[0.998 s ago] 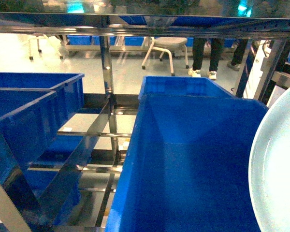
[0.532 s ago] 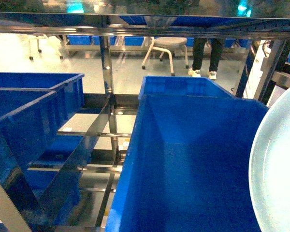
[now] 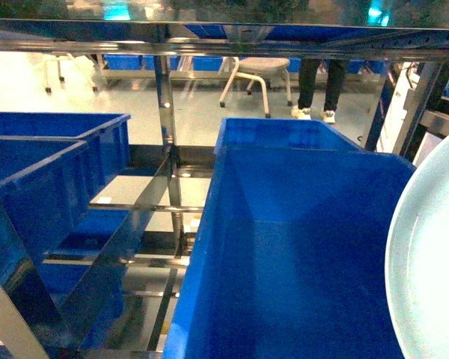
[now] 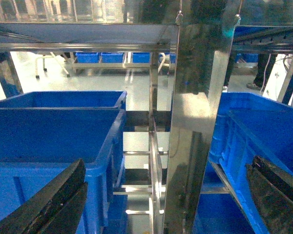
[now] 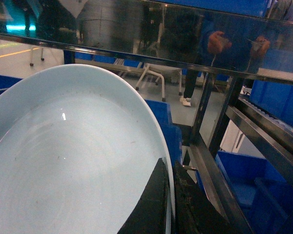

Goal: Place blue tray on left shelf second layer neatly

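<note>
The blue tray [image 3: 432, 262] is a pale round dish, held tilted at the right edge of the head view, beside a large dark-blue bin [image 3: 299, 247]. It fills the left of the right wrist view [image 5: 73, 156]. My right gripper [image 5: 170, 168] is shut on the tray's rim, one black finger on each face. The left shelf second layer [image 3: 144, 206] shows as steel rails between posts, with dark-blue bins [image 3: 45, 168] on it. My left gripper [image 4: 168, 168] is open and holds nothing. It faces a steel post [image 4: 193, 131], with a bin either side.
A steel top rail [image 3: 224, 37] crosses above the bins. In the right wrist view a slanted steel bar [image 5: 210, 170] runs close to the tray's rim. Behind the rack are a white chair [image 3: 254, 75] and a standing person's legs [image 3: 318, 82].
</note>
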Controlling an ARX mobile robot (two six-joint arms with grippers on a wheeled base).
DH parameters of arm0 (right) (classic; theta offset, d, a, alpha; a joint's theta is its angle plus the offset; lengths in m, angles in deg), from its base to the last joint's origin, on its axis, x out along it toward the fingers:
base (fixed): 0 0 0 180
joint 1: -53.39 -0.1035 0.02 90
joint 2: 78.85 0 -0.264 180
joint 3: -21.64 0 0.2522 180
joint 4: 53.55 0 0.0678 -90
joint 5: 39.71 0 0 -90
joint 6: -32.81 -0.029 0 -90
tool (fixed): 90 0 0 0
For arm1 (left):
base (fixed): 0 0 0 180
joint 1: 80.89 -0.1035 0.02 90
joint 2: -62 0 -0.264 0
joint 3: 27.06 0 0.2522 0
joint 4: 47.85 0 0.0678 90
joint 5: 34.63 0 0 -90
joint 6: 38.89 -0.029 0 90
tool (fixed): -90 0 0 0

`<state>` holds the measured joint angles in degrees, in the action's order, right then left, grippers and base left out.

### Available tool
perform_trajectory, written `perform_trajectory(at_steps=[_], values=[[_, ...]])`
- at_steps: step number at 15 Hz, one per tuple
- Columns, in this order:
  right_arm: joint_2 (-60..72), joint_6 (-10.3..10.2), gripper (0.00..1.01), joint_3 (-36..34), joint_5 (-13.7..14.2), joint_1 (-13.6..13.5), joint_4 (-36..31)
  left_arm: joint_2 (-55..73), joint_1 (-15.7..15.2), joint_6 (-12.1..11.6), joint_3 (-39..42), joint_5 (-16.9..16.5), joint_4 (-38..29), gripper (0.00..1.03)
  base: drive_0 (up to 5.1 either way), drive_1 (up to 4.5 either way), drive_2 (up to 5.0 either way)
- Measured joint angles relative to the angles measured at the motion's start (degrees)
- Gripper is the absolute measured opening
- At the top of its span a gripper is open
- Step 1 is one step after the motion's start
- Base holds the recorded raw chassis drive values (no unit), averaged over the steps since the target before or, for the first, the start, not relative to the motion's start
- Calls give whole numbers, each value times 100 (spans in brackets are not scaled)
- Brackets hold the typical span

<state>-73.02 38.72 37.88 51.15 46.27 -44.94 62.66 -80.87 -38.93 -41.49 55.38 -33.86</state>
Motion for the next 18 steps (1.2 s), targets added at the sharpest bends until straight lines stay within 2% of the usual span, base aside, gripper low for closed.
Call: perform_trajectory(at_steps=[16,18], values=[[0,2,2,0,-26,-2,17,0,0,0,0,0,0,98,0,0,0],[-63,2,2,0,-74,-79,103,0,0,0,0,0,0,98,0,0,0]])
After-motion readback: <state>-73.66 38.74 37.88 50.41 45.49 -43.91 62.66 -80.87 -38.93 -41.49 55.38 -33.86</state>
